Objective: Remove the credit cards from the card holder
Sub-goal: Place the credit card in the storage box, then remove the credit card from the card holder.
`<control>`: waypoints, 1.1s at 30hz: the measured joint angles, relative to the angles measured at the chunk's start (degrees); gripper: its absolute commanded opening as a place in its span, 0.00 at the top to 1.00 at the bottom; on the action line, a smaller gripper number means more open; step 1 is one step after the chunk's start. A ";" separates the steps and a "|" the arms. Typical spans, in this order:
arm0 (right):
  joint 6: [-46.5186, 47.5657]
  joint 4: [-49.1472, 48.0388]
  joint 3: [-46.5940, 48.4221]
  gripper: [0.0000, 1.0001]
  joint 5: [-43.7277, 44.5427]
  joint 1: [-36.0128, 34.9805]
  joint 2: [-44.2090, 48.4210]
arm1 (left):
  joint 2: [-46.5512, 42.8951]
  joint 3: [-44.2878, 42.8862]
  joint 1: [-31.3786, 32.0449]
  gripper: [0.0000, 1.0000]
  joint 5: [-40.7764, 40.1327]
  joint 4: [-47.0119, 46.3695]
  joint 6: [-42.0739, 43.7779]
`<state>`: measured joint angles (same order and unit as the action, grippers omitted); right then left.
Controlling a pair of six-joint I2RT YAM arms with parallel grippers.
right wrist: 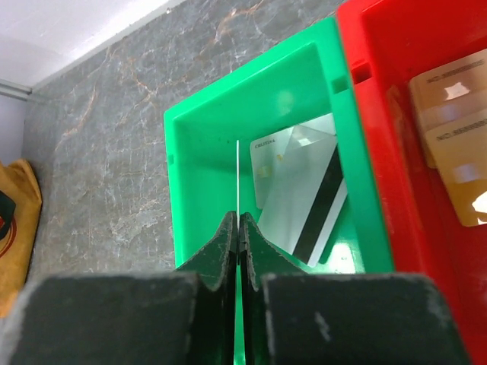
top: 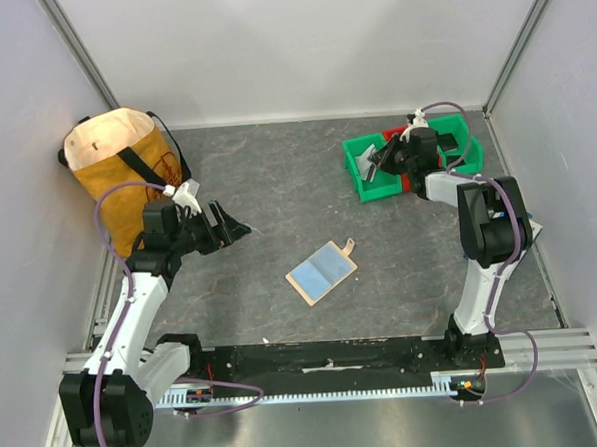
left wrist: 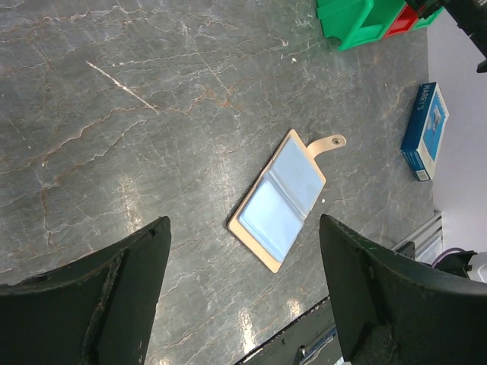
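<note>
From above: card holder (top: 321, 271) spread open and flat near the middle of the grey tabletop (top: 266, 175), pale blue inner face up, small tan tab (top: 348, 246) pointing toward the far right. To its left and well apart, left end effector (top: 234, 227) hovering with fingers spread wide, released, grasping nothing. Behind that arm, in the far left corner, a yellow-brown bag (top: 110, 158). At the far right, right end effector (top: 377, 162) poised over a green bin (top: 361, 180), with a red bin (top: 413, 183) touching the green one on its right. Through the left wrist camera: card holder (left wrist: 281, 199) lying between the two dark fingers (left wrist: 91, 296), tab (left wrist: 329, 143) angled up and right, left end effector (left wrist: 245, 223) wide apart and clear of it; off to the right, a blue-and-white box (left wrist: 426, 125); at the top edge, the green bin (left wrist: 358, 19). Through the right wrist camera: right end effector (right wrist: 239, 220) clenched tight, fingers pressed together on an edge-on card (right wrist: 237, 175) seen only as a thin pale line sticking out over the green bin (right wrist: 205, 152). Inside that bin, silver credit cards (right wrist: 300, 190) lying flat, one with a black stripe. In the red bin (right wrist: 373, 91) alongside, tan cards (right wrist: 455, 144) stacked with printed numbers.
</note>
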<state>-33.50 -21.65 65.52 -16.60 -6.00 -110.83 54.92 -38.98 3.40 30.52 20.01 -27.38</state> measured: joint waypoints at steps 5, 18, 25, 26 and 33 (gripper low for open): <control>0.63 1.44 1.33 0.68 0.44 -1.38 -1.90 | -0.33 0.02 0.00 0.17 0.07 0.02 0.09; 11.26 14.56 0.20 0.32 14.08 -3.23 11.28 | -1.29 1.88 1.14 0.22 1.33 -1.44 -0.72; 15.17 16.57 -5.60 0.33 16.90 -11.34 24.65 | -3.28 3.48 11.10 0.23 -2.49 -3.32 -4.09; 15.23 16.63 -6.14 0.33 16.90 -12.04 25.31 | -3.28 3.65 13.35 0.24 -3.93 -3.69 -4.72; 15.56 18.29 -15.37 0.36 12.76 -22.67 33.24 | 0.96 3.93 26.91 0.34 -11.06 -7.34 -9.31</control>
<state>-17.93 -3.36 50.15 -3.84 -28.67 -77.58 55.88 -35.05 30.30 19.46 12.67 -36.69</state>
